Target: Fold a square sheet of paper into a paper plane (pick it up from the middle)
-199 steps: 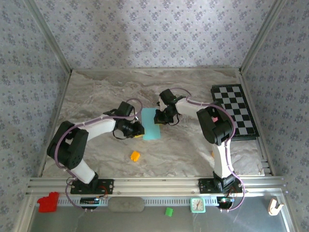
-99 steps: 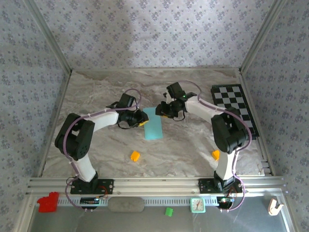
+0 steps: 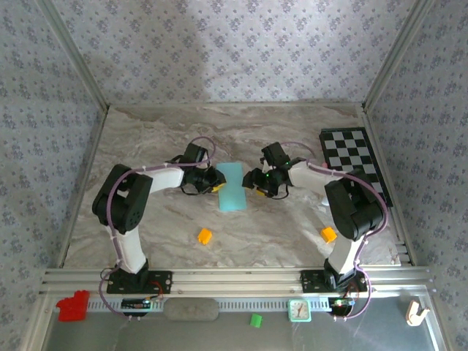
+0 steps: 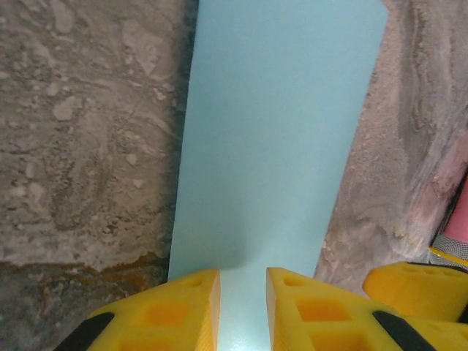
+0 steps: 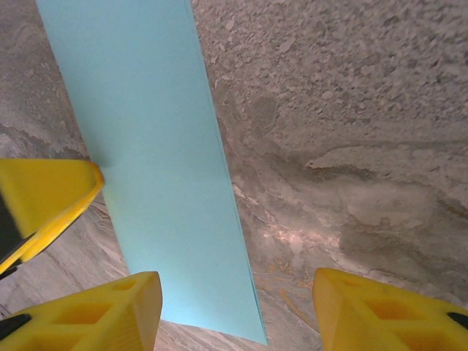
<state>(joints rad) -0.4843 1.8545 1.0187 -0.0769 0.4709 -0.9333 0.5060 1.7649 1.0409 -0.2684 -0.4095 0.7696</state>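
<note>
The square sheet of paper lies flat on the marble table as a narrow teal rectangle, folded in half. My left gripper is at its left long edge. In the left wrist view the paper stretches away from my left gripper, whose yellow fingertips rest on it a narrow gap apart, pinching nothing. My right gripper stands just right of the sheet. In the right wrist view my right gripper is partly open, the paper's near corner between its fingers.
An orange cube lies in front of the paper and another orange cube sits by the right arm. A black-and-white checkered board lies at the right edge. Metal frame posts and patterned walls close in the table.
My right gripper has opened partway and drawn back off the paper to its right side. My left gripper has shifted slightly farther along the sheet's left edge, its jaws unchanged.
</note>
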